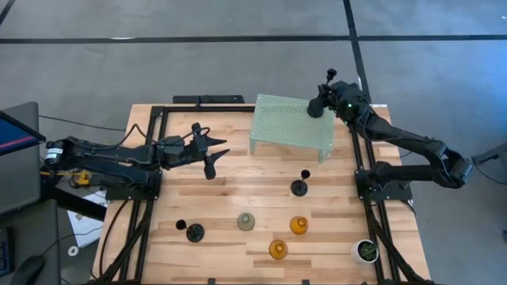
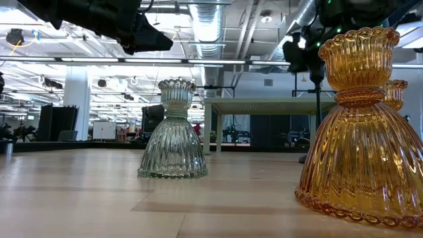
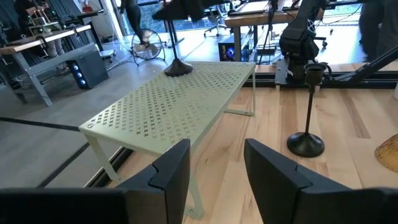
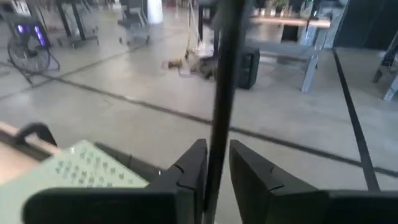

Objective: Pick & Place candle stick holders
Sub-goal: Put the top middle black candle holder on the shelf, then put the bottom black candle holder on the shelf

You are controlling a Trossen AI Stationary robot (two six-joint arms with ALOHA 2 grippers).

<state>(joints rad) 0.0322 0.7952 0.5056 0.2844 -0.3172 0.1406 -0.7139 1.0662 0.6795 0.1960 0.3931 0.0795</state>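
Right pincer [image 4: 214, 171] grips a black holder's stem [image 4: 221, 87] above the green rack [image 1: 291, 124]; left pincer [image 3: 214, 165] hovers released nearby.

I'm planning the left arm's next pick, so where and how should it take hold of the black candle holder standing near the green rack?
Grip the thin upright stem of the black candle holder, midway between its small cup and round base, coming in level from the side. The base is too flat to pinch and the cup is small; the stem suits a narrow pinch. The open left gripper already faces it. The right gripper holds another holder by its stem.
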